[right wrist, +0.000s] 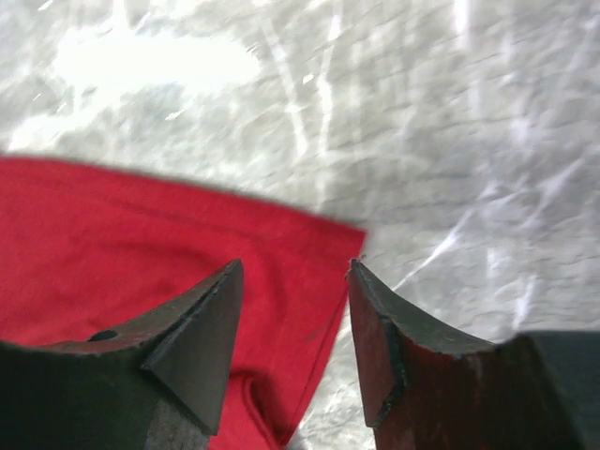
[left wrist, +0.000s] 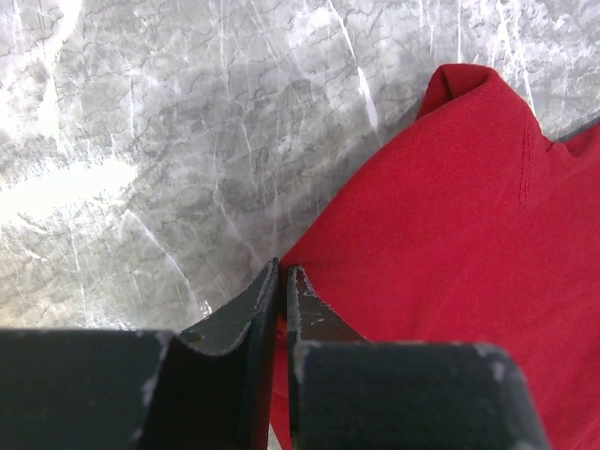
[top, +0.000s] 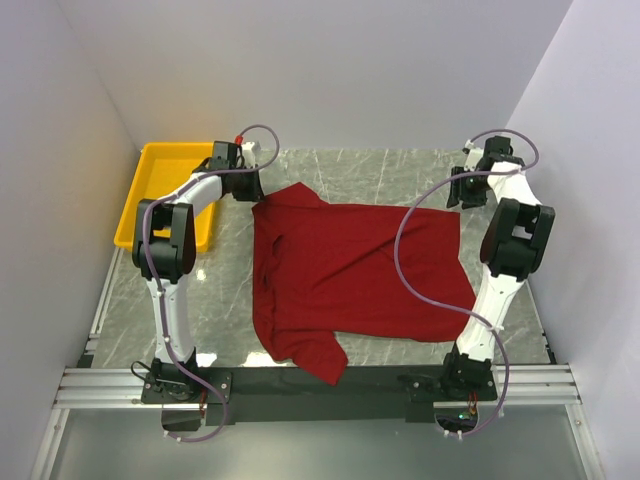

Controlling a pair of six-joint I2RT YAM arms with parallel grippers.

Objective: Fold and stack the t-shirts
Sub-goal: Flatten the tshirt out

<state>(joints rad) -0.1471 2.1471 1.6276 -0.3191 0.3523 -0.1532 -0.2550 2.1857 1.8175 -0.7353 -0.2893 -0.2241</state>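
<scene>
Left tool point(left wrist: 282, 270) barely ajar at t-shirt point(left wrist: 450, 244) edge, grip unclear; right tool point(right wrist: 295, 267) open over its corner.

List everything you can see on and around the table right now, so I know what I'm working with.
t-shirt: one, dark red, spread loosely over the middle of the table, one sleeve reaching the near edge.
tray: one, yellow, far-left corner.
table: one, grey marble pattern, under everything.
cables: two, purplish grey, one looped along each arm.
arms: two, white and black, bases at the near edge.
left gripper: one, black, jaws almost together at the t-shirt's far-left edge.
right gripper: one, black, jaws open over the t-shirt's far-right corner.
</scene>
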